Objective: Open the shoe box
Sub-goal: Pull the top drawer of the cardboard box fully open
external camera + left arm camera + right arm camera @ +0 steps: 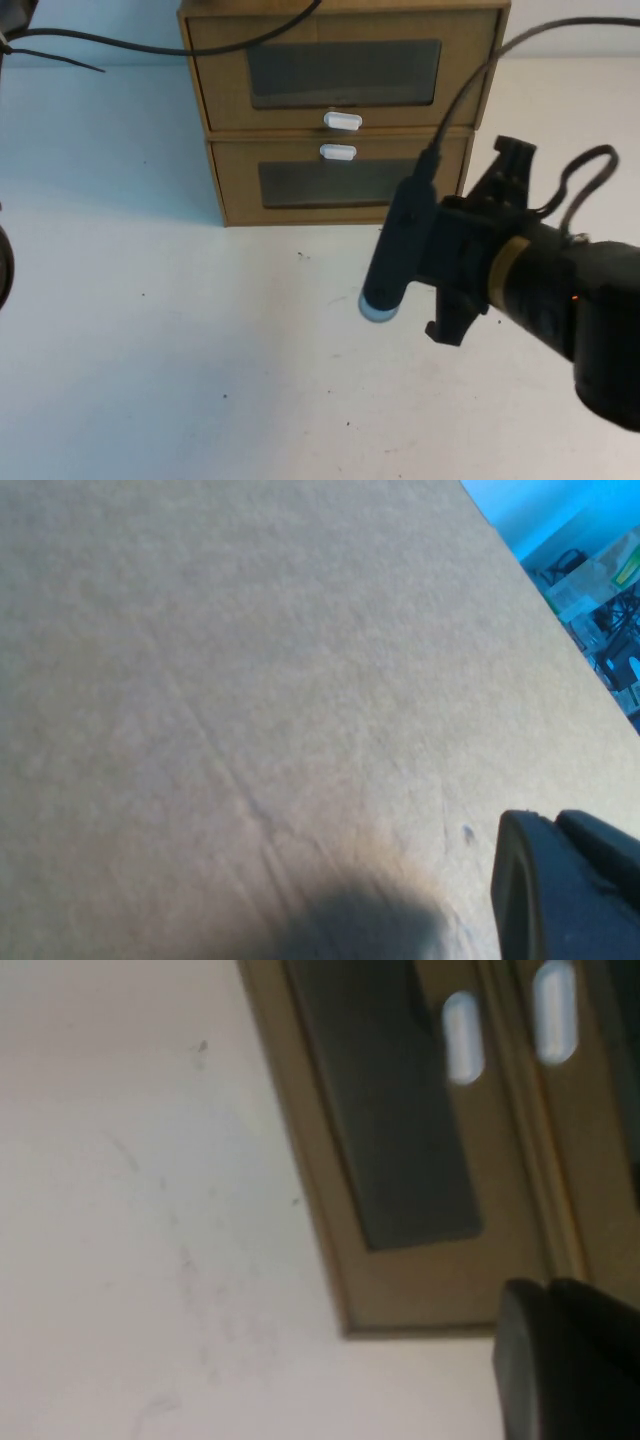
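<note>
The shoe box (340,205) is a brown cardboard unit with two stacked drawers at the table's back, both pushed in. Each has a dark window and a white handle: upper handle (342,121), lower handle (338,152). My right gripper (514,150) hovers shut and empty in front of the box's right edge, level with the lower drawer. Its wrist view shows the fingertips (520,1305) pressed together, the lower drawer's front (440,1280) and both handles (462,1037). My left gripper (555,822) is shut, close above the bare tabletop; it is out of the high view.
The white table (150,350) stretches in front of the box. Black cables (120,42) trail across the back left and over the box's top. The right arm's camera housing (395,260) hangs over the table right of centre.
</note>
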Available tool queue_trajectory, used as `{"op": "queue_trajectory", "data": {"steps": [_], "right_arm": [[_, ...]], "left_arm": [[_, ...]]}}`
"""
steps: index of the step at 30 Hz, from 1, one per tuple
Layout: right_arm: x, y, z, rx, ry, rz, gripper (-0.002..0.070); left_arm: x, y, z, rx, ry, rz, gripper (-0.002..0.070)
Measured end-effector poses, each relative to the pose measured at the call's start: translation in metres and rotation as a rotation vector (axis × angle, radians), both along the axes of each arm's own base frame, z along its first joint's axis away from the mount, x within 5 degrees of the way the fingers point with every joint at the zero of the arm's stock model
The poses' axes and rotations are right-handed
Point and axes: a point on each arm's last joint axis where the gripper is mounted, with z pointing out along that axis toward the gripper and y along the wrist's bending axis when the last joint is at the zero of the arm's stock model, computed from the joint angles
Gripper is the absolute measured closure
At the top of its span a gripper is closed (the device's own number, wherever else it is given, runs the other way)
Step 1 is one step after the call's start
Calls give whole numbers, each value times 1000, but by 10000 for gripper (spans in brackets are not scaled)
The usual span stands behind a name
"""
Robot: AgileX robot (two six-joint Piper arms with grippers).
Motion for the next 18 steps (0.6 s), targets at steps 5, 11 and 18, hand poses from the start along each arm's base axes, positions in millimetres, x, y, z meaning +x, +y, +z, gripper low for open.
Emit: {"op": "queue_trajectory", "data": {"steps": [5,11,18], "right_arm": [[12,24,-9,-128,-190,115,690],[38,51,-24,-206,-226,69,675],[67,83,-28,-208,-260,13,524]], "left_arm": [[0,0,0,1,1,-1,679],[0,0,0,1,1,-1,679],[0,0,0,1,1,-1,679]]}}
